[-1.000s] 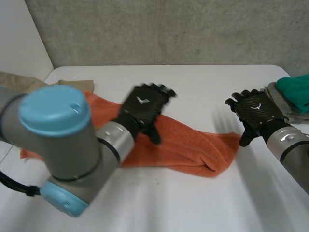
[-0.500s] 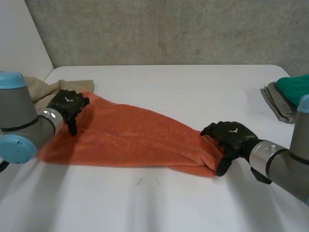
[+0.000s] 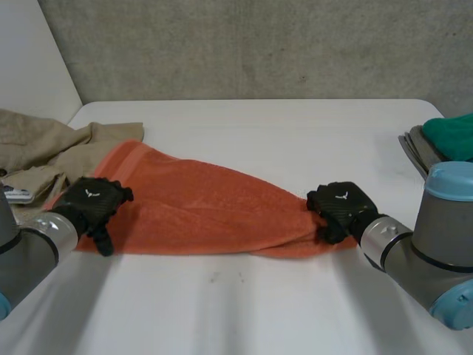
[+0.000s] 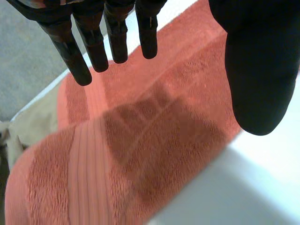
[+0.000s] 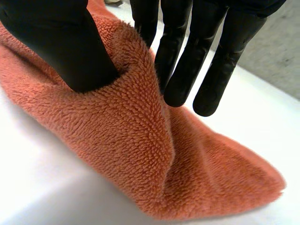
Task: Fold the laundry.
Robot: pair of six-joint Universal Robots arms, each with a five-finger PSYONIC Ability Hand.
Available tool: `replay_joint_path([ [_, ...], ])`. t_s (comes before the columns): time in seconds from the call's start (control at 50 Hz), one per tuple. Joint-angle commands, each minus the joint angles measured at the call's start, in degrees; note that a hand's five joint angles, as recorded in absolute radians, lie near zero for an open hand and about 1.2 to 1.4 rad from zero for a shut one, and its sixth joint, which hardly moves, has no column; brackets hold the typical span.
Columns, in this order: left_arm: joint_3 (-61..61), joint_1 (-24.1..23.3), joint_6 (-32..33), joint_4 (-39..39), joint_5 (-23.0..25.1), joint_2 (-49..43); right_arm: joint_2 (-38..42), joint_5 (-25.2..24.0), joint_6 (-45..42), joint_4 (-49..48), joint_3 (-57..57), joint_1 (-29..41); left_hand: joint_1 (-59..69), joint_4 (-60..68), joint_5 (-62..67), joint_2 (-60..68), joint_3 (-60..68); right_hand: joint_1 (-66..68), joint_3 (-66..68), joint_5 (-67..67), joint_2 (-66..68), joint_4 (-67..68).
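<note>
1. Soft, light and limp by the look of it: an orange terry towel (image 3: 199,211) with thick pile. Likely to sag and bunch when lifted, neither slippery nor fragile.
2. Best taken at a corner or along a hemmed edge, pinched between thumb and fingers, with both ends held to keep the cloth from drooping.
3. Lying loosely folded lengthwise across the middle of the white table (image 3: 295,126). Broad at the robot's left end, with a flat woven band near that hem, and narrowing to a bunched point at the right end.
4. Poised just above the towel's near left corner: the left hand (image 3: 92,203), fingers straight, thumb spread wide, holding nothing.
5. Clamped on the narrow right end: the right hand (image 3: 338,209), a raised ridge of towel pinched between thumb and fingers.
6. Crumpled just beside the towel's far left corner: a beige cloth (image 3: 44,148).
7. Well apart at the table's right edge: a teal cloth (image 3: 452,133) resting on a folded grey cloth (image 3: 415,148).
</note>
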Motion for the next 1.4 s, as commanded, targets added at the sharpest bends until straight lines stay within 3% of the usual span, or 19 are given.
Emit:
replay_joint_path([
  [0.02,-1.7,2.3,0.3,0.5,1.4,-1.0,-5.3,0.8,-0.5,-0.7,0.5,-0.4,6.4,6.2,6.1,6.1,6.6,24.6,12.4,14.4,12.6,12.0],
  [0.34,-2.3,1.1,0.2,2.0,2.9,-3.6,-5.5,0.6,-9.1,-0.8,-3.5,-10.7,8.9,8.7,8.6,8.6,9.1,24.6,12.4,14.4,12.6,12.0],
  [0.76,-4.0,-3.1,0.3,2.2,2.8,-3.6,0.4,2.6,-9.2,-3.0,-8.4,-10.4,10.4,10.2,10.1,10.1,10.6,24.6,12.4,14.4,12.6,12.0],
  [0.84,-3.9,-2.9,0.3,3.7,2.7,-3.7,0.3,2.6,-9.2,-2.9,-8.3,-10.4,17.1,16.9,16.8,16.8,17.3,24.6,12.4,14.4,12.6,12.0],
  [0.92,-3.6,-2.9,0.3,6.6,2.3,-5.1,0.3,2.7,-9.2,-2.7,-7.9,-10.5,42.6,42.4,42.3,42.3,42.8,24.6,12.4,14.4,12.6,12.0],
  [0.94,-3.2,-3.0,0.3,7.2,2.0,-6.1,0.3,2.7,-9.2,-2.7,-7.9,-10.6,61.4,61.1,61.1,61.1,61.6,24.6,12.4,14.4,12.6,12.0],
  [1.0,-3.0,-3.2,0.3,7.4,1.7,-6.2,-0.3,2.8,-9.5,-1.8,-7.9,-10.6,61.5,61.3,61.2,61.2,61.7,24.6,12.4,14.4,12.6,12.0],
  [1.1,-2.9,-4.0,-0.7,6.1,1.9,0.1,-2.7,2.8,-12.5,2.7,-7.7,-10.7,61.5,61.3,61.2,61.2,61.7,24.6,12.4,14.4,12.6,12.0],
  [1.2,-2.6,-5.5,-3.3,2.1,2.0,9.3,-11.1,2.7,-21.8,13.6,-9.0,-12.6,61.5,61.3,61.2,61.2,61.7,24.6,12.4,14.4,12.6,12.0],
  [1.3,-1.6,-5.8,-9.8,-0.6,2.4,18.7,-16.3,2.6,-30.0,19.1,-12.3,-15.8,61.5,61.3,61.2,61.2,61.7,24.6,12.4,14.4,12.6,12.0],
  [1.4,-1.6,-5.8,-16.7,-1.2,2.7,24.8,-18.1,1.9,-31.5,18.5,-16.3,-15.7,61.5,61.3,61.2,61.2,61.7,24.6,12.4,14.4,12.6,12.0],
])
